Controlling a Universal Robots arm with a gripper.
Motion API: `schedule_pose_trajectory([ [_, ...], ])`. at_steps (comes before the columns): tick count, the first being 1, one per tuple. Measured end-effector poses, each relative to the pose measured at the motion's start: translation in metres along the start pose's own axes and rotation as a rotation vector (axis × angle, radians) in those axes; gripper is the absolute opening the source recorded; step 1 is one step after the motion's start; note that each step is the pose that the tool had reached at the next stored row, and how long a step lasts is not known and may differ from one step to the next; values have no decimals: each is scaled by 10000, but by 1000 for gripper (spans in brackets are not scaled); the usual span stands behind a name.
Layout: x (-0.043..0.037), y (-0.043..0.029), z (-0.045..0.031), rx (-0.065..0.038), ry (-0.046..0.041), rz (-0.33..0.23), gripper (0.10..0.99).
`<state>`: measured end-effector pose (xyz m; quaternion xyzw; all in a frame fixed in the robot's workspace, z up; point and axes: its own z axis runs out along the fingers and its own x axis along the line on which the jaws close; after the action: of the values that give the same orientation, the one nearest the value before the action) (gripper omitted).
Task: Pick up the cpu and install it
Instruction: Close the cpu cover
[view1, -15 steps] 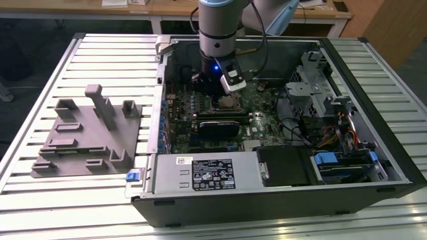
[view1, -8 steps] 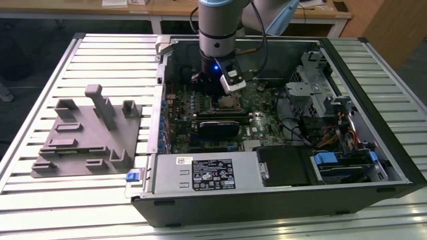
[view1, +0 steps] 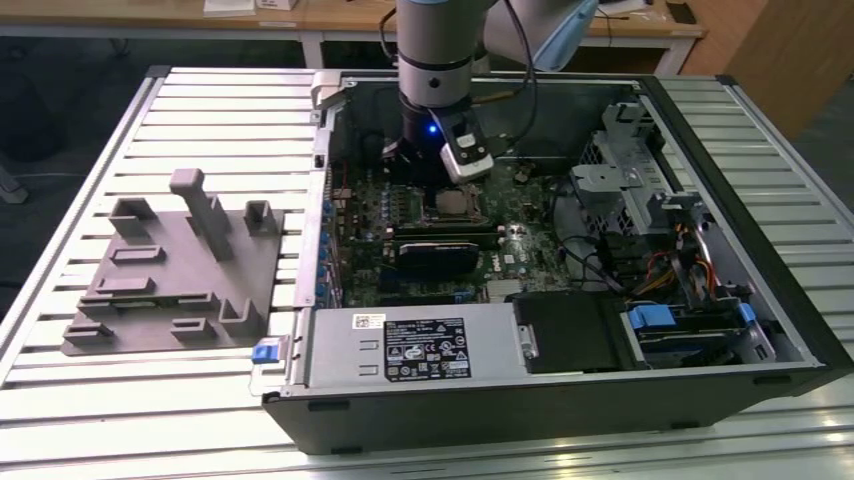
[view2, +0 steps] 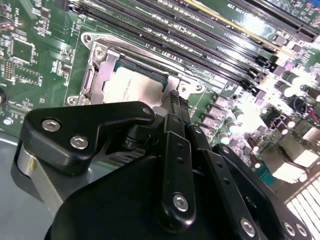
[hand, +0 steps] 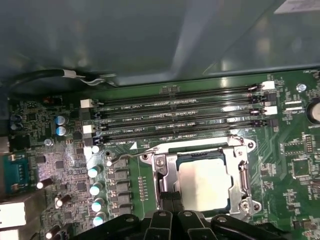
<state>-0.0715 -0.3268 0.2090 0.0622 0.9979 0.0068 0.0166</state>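
the cpu (hand: 204, 181) is seen seated in the socket (hand: 241, 176), placement judged done, with the gripper (hand: 172, 199) closed, empty, just beside it.

Your slatted metal table (view1: 200, 110) is carrying two things: a grey plastic fixture (view1: 147, 290) is lying toward its edge on the exterior view's left, and an open computer case (view1: 534, 405) is sitting beside it, seemingly reaching the far edge.

- Even overhead light brightens the slatted table (view1: 200, 100); the computer case (view1: 534, 410) is dimmer and shadowed inside.
- In the second wrist view, glare whitens the capacitors (view2: 236, 122).
- In the first wrist view, the cpu (hand: 202, 185) gleams pale.
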Motion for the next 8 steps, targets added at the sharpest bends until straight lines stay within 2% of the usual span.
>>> schedule_pose_trajectory([
  [8,-6,3,-198,-2,-1,0,106],
])
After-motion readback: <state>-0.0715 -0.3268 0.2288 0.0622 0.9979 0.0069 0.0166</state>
